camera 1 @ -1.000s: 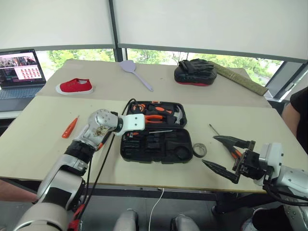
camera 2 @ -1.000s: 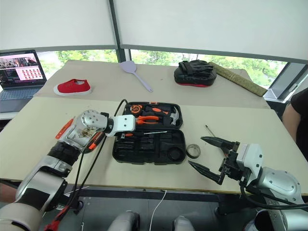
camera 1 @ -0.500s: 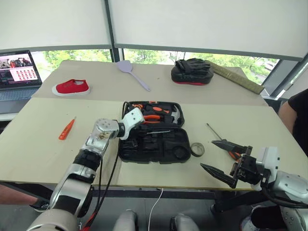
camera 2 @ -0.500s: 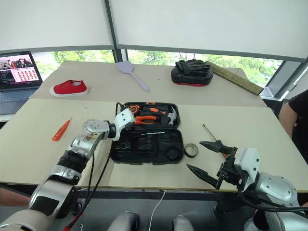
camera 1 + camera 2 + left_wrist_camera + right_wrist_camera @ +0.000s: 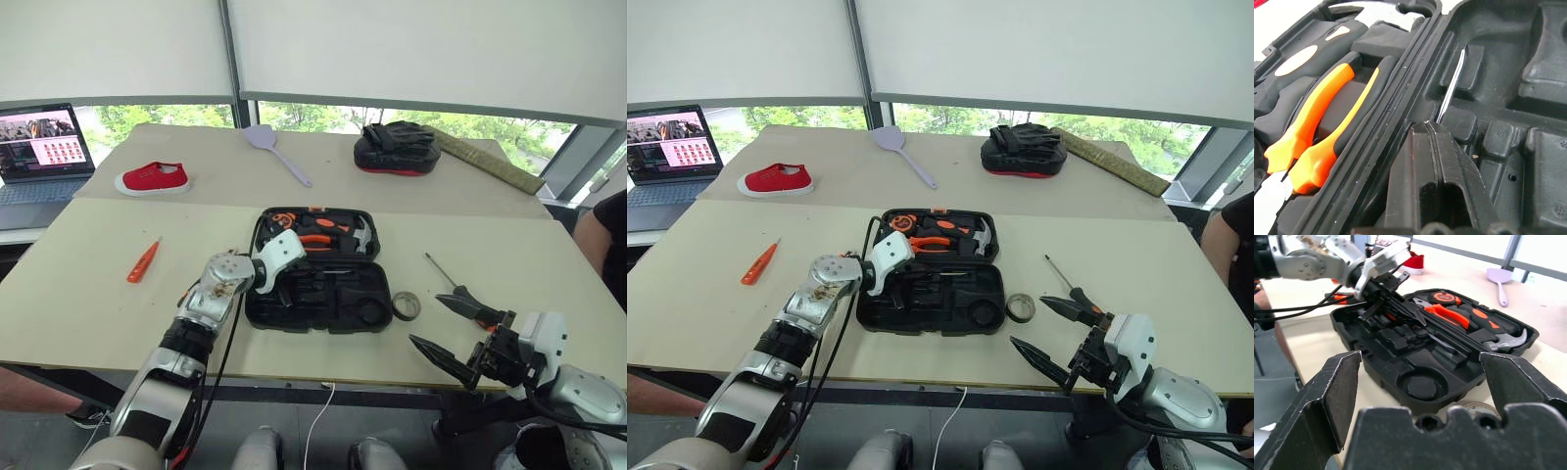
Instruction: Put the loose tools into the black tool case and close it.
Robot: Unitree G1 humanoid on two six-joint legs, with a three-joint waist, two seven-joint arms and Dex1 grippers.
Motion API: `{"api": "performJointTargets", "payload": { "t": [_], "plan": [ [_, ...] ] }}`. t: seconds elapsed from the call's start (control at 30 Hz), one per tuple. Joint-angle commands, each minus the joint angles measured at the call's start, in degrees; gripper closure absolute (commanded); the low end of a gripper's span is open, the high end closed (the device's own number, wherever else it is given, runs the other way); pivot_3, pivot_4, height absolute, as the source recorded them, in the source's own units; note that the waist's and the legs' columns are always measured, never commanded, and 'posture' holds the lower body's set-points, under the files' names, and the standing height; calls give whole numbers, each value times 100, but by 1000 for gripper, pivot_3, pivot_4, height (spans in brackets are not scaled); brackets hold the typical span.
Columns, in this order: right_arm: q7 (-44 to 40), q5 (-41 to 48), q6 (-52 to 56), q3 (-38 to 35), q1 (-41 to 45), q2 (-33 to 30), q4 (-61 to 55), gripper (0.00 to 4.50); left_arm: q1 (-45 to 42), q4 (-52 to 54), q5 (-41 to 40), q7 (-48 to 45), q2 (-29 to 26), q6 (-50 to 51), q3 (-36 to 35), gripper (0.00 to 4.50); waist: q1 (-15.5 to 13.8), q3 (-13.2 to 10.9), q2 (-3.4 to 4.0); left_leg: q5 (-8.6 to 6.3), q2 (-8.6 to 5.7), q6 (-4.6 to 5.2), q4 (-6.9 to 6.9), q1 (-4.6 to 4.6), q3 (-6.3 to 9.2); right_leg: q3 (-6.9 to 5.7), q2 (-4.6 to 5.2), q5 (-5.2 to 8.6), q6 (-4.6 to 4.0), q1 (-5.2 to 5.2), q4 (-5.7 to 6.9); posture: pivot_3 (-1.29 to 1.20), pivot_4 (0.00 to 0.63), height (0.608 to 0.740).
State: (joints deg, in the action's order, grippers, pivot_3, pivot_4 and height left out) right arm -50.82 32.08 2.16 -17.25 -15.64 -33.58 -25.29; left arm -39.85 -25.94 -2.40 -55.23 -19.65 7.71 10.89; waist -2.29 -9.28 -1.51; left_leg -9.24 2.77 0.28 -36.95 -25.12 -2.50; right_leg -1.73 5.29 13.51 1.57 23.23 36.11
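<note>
**Left fingers down in the open case, right fingers spread near the tabletop edge**

At the middle of the tabletop point(image 5: 88, 294) we see the black tool case point(image 5: 323, 294) lying open, its lid half on the far side holding orange-handled pliers point(image 5: 1317, 132), a hammer point(image 5: 361, 235) and other orange-and-black pieces. Our left gripper point(image 5: 1432, 129) reaches into the near half by the hinge ridge; its fingers point(image 5: 1415, 161) are pressed nearly together, tips meeting at the end of a thin metal shaft point(image 5: 1452, 83) that lies across the moulded slots. We cannot tell whether they pinch that shaft or only touch it.

Our right gripper point(image 5: 453, 328) hovers near the front right edge of the tabletop, its fingers point(image 5: 1327, 391) spread wide with nothing between them, pointing toward the case.

Loose tools lie around the case. A small dark tape ring point(image 5: 407, 305) sits just beside its right end. A slim screwdriver point(image 5: 439, 266) lies further right, its orange handle partly hidden behind the right gripper. An orange screwdriver point(image 5: 143, 260) rests well to the left, apart from the case. Something orange and black point(image 5: 186, 291) peeks out beside our left arm; we cannot tell what it is.

On the far tabletop lie a lilac spatula point(image 5: 274, 149), a black-and-red padded mitt point(image 5: 397, 147) and a red shoe point(image 5: 152, 178), with an open laptop point(image 5: 44, 142) at the far left.
</note>
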Motion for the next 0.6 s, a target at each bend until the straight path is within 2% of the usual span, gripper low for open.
{"api": "performJointTargets", "payload": {
  "t": [0.03,0.17,0.3,0.43,0.57,0.6],
  "plan": [
    [224,58,-292,-755,-250,99,64,0,-53,163,-1045,-1110,-285,-607,-699,2984,10,0,0,0,1,0,1,-5,0,0,-1,-3,-6,6,0,0,150,740],
    [537,-65,-586,-1383,-563,400,574,0,75,170,-1510,-1880,-704,-1211,-1083,1601,21,1,1,0,4,0,3,-3,0,-1,-4,-14,-28,7,1,0,150,740],
    [614,-458,-1047,-1732,-1069,639,1370,0,934,784,-2053,-2626,-1183,-1223,-1352,61,33,12,20,-1,1,1,5,3,-4,5,1,-11,-27,1,-3,0,150,740],
    [611,-699,-1372,-1822,-1422,724,1865,0,2121,1741,-2751,-2350,-1201,-980,-1934,61,86,10,24,-3,8,2,10,4,-4,8,2,0,-45,4,-3,0,150,740],
    [713,-805,-1339,-1793,-1328,577,1991,0,3038,2256,-2842,-2084,-1262,-942,-2167,61,161,10,31,-8,16,-7,10,19,-1,24,11,23,-43,-1,-1,0,150,740],
    [762,-832,-1189,-1764,-1264,485,1939,0,3147,2364,-2879,-2002,-1272,-915,-2213,61,166,9,32,-30,16,-43,10,29,0,32,12,20,-41,-4,0,0,150,740]
  ]
}}
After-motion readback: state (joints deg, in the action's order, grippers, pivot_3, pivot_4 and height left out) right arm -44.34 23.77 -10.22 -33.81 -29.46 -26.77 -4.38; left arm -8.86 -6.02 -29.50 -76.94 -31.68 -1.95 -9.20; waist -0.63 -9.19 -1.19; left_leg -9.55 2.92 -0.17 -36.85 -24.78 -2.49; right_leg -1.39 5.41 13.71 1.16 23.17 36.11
